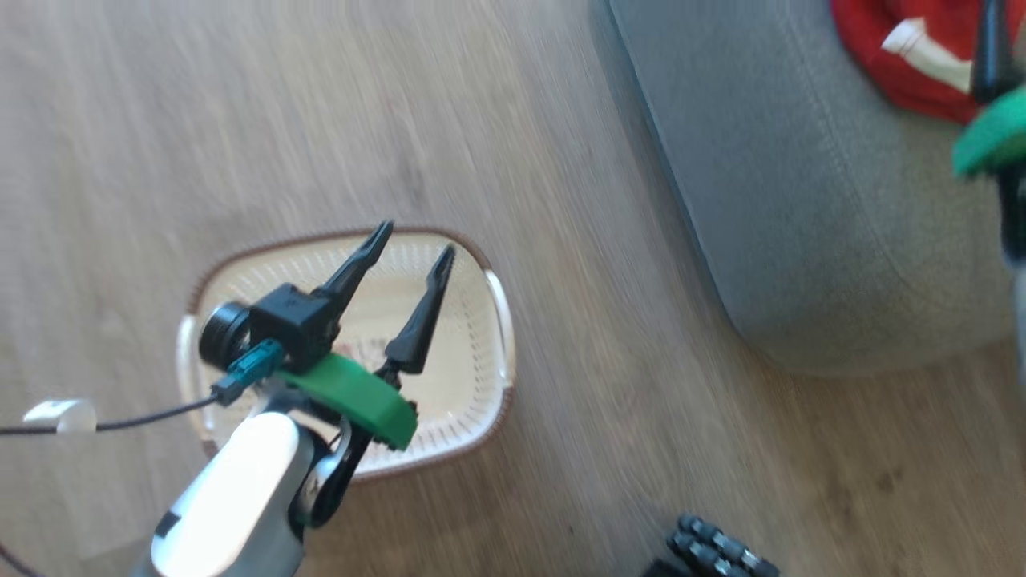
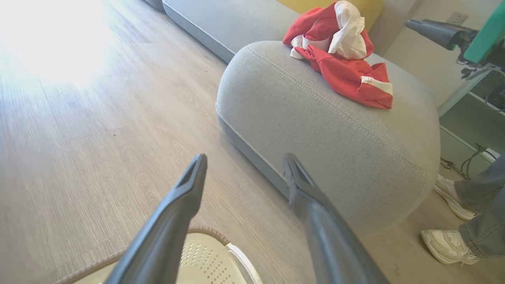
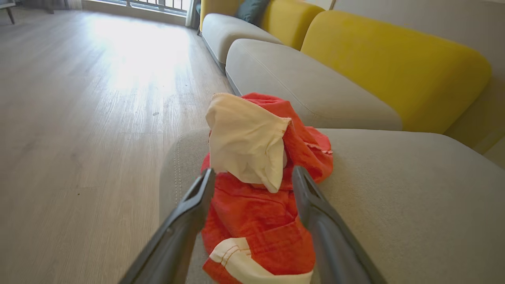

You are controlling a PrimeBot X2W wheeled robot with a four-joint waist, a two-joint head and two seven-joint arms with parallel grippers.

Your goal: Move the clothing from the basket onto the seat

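Note:
The clothing lies as a crumpled red and white heap on the grey seat. My right gripper is open, one finger on each side of the heap. The head view shows the clothing at the top right on the seat, beside one dark finger of that gripper. The cream basket stands on the floor at lower left, its bottom bare. Above it my left gripper hangs open and holds nothing. In the left wrist view, the left gripper points over the basket's rim toward the seat and clothing.
Wooden floor lies between basket and seat. Yellow backrests rise behind the seat cushions. A person's pale shoes and trouser legs stand at the seat's near end. A dark ribbed object lies on the floor at the bottom.

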